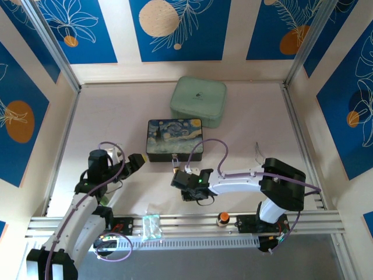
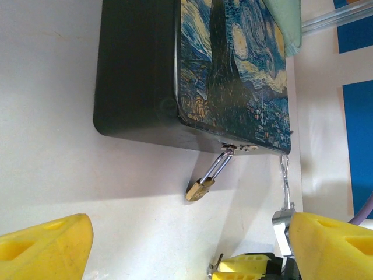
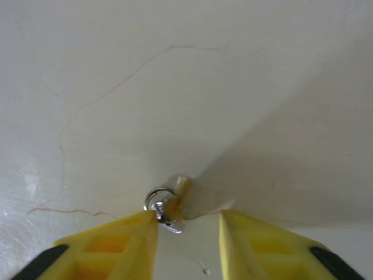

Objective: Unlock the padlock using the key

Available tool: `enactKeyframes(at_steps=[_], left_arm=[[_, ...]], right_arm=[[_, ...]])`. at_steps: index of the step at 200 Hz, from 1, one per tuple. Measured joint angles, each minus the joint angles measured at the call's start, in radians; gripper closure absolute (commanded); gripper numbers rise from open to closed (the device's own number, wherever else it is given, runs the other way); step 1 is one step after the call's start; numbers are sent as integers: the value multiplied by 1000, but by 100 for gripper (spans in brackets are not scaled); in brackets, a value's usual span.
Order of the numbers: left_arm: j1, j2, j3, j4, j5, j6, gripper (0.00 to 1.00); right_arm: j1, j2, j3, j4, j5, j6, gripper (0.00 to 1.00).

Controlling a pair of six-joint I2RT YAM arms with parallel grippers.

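While the padlock (image 2: pixel 199 188) is hung by its shackle from the front latch (image 2: pixel 236 147) of the painted box (image 2: pixel 233 70), the left gripper (image 2: pixel 191 230) is held spread near it. The key (image 3: pixel 165 204) is seen on the table (image 3: pixel 175 87) against one finger of the right gripper (image 3: pixel 189 224), whose jaws are parted.

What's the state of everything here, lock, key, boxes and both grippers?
painted box: lid shut
padlock: shackle closed, through the box's hasp
key: on the table, not inserted
green case: shut
left gripper: fingers open
right gripper: fingers open, key between them
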Motion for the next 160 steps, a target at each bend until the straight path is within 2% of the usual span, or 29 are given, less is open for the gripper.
enactKeyframes(at_steps=[18, 29, 50, 94, 113, 160], left_arm=[[0, -19, -13, 1, 1, -5, 14], [0, -30, -19, 1, 1, -7, 14], [0, -35, -25, 1, 4, -8, 14], [0, -35, -37, 5, 11, -20, 16], [-3, -35, -53, 65, 48, -34, 19], [-68, -43, -67, 275, 156, -48, 25]], right_arm=[[-6, 14, 16, -10, -6, 0, 72], [-9, 20, 23, -11, -8, -2, 83], [-19, 39, 29, 33, -32, -7, 97], [-38, 38, 31, 56, -63, -23, 100], [-46, 31, 15, 94, -75, -50, 100], [-159, -100, -130, 292, -280, -320, 100]])
